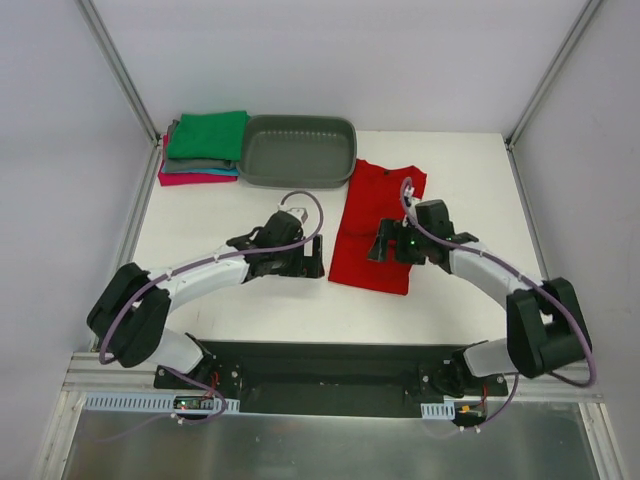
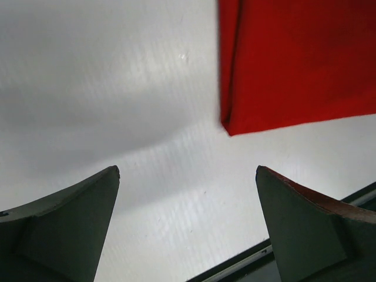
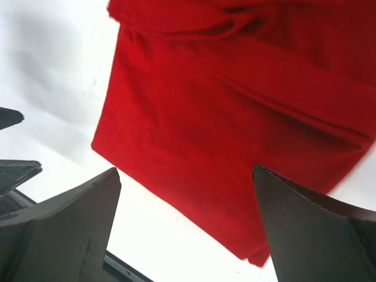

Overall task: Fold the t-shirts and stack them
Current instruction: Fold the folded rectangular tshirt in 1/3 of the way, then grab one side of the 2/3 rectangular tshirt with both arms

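The bright red cloth t-shirt (image 1: 375, 225) lies on the white table (image 1: 190, 225) to the right of the grey oval plastic tub (image 1: 298, 150) and nearer the arms than it. Its far left corner sits just beside the tub's right end; whether they touch cannot be told. The shirt is folded lengthwise into a long strip running from beside the tub toward the arms, with bunched folds at the far end, as the right wrist view shows. On the tub's other side, just to its left, sits the stack of folded shirts (image 1: 203, 150): a green one (image 1: 207, 135) on top, then grey (image 1: 190, 163), teal (image 1: 228, 170) and magenta (image 1: 192, 179) layers. The right gripper (image 1: 383, 243) hangs over the red strip's near half, its fingers (image 3: 70, 223) spread wide with nothing between them and the cloth below. The left gripper (image 1: 312, 262) sits on the tub's near side, just left of the shirt's near left corner. Its fingers (image 2: 70, 223) are also wide apart over bare table, gripping nothing.
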Motion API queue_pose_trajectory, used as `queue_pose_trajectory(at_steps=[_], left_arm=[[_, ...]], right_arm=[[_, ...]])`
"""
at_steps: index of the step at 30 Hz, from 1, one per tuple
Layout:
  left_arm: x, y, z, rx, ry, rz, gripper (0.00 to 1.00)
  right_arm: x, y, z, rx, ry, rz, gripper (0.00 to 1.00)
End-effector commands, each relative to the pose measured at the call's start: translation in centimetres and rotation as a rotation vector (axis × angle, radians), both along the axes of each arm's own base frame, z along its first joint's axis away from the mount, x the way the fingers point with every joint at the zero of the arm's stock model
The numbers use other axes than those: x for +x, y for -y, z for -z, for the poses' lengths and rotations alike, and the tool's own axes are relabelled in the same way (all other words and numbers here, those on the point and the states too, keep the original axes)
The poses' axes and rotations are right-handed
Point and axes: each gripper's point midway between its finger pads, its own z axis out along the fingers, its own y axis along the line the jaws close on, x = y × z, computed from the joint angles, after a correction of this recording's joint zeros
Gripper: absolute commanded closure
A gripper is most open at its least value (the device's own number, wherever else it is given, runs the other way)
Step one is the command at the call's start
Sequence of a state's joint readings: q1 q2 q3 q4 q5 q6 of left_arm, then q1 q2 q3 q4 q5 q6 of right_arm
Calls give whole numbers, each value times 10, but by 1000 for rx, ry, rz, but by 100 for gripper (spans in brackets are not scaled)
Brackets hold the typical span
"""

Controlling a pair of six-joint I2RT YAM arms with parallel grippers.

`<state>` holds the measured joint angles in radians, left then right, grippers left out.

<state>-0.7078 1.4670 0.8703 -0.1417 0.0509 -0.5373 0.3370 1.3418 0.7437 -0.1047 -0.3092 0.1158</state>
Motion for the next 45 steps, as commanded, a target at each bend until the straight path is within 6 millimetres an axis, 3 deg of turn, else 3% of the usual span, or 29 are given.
queue_pose_trajectory(at_steps=[1, 6, 9, 12, 16, 20, 21, 24, 30, 35, 42, 44, 45], left_arm=[[-19, -12, 3, -45, -8, -51, 1], [-27, -24, 2, -46, 16, -62, 1], [-27, -25, 0, -50, 31, -62, 1], [-25, -17, 0, -69, 22, -38, 1], [-20, 0, 3, -96, -18, -13, 1], [-14, 24, 8, -152, -61, 24, 1], [-12, 28, 10, -156, -69, 29, 1], [-7, 35, 21, -145, -101, 33, 4], [-7, 53, 37, -160, -182, 68, 27], [-13, 57, 51, -127, -204, 60, 37], [-22, 58, 69, -98, -252, 52, 46], [-21, 60, 75, -85, -260, 40, 51], [-20, 61, 76, -83, -260, 33, 58]], right_arm=[[22, -27, -1, 4, 16, -86, 4], [82, -14, 8, -131, 35, 16, 4], [121, -16, -4, -157, 70, 38, 4], [135, -15, -13, -197, 52, 31, 4], [109, -11, -22, -242, 58, -33, 4], [63, -2, -32, -229, 142, -40, 4], [45, 5, -22, -220, 131, -29, 4], [5, 14, -17, -142, 155, 18, 4], [-55, 34, 8, -29, 60, 168, 4], [-83, 55, 32, 2, -37, 359, 4], [-91, 56, 32, 58, -32, 390, 4], [-94, 54, 36, 56, -58, 377, 4], [-95, 53, 39, 53, -75, 373, 4]])
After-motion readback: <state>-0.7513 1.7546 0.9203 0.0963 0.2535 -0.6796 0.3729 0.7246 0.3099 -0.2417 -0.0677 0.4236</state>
